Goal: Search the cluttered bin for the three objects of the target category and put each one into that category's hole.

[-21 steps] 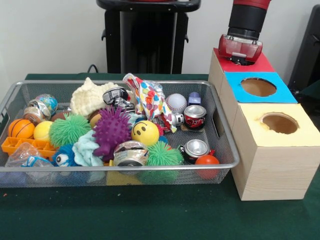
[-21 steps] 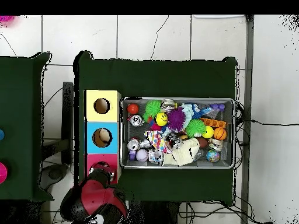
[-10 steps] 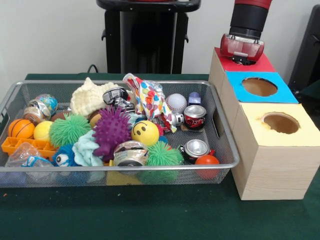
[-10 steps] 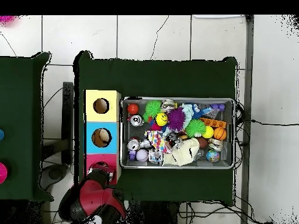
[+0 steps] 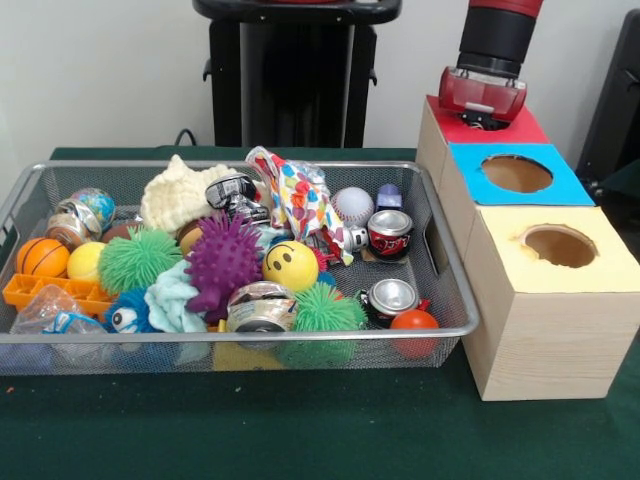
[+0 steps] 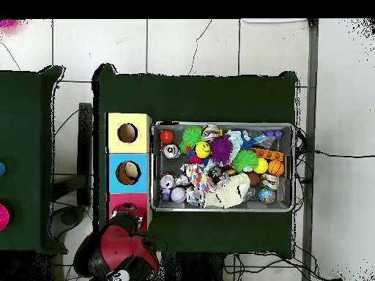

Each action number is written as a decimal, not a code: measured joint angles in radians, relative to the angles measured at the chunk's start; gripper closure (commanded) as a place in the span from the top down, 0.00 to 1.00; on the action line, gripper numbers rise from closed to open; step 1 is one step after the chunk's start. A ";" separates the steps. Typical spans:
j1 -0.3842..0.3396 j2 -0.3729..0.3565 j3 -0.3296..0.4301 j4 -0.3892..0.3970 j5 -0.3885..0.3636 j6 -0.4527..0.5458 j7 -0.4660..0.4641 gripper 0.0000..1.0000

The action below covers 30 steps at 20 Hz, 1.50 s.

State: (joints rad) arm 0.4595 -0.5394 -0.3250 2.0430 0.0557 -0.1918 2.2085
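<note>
Parked at upper right over the red box (image 5: 490, 128), gripper (image 5: 482, 97) in a state impossible to tell, with the wire bin (image 5: 455, 300) lying lower left.

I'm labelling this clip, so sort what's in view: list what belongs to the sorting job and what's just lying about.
Job:
gripper, over the red box
blue box
yellow box
bin
its clutter, including cans and balls; the target category doesn't show

Lying about:
black stand behind the bin
side table, seen from overhead
</note>
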 measured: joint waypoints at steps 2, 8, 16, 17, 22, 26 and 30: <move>-0.009 -0.007 0.009 0.000 0.000 0.018 0.000 1.00; -0.040 -0.048 0.041 0.000 0.000 0.116 0.000 1.00; -0.066 -0.108 0.065 -0.002 -0.001 0.225 0.000 1.00; -0.069 -0.115 0.069 -0.003 -0.001 0.235 0.000 1.00; -0.085 -0.129 0.082 -0.004 -0.001 0.258 0.000 1.00; -0.102 -0.136 0.097 -0.003 -0.014 0.269 0.000 1.00; -0.116 -0.141 0.110 -0.002 -0.032 0.269 0.000 1.00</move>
State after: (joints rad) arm 0.3438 -0.6800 -0.2153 2.0410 0.0233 0.0775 2.2083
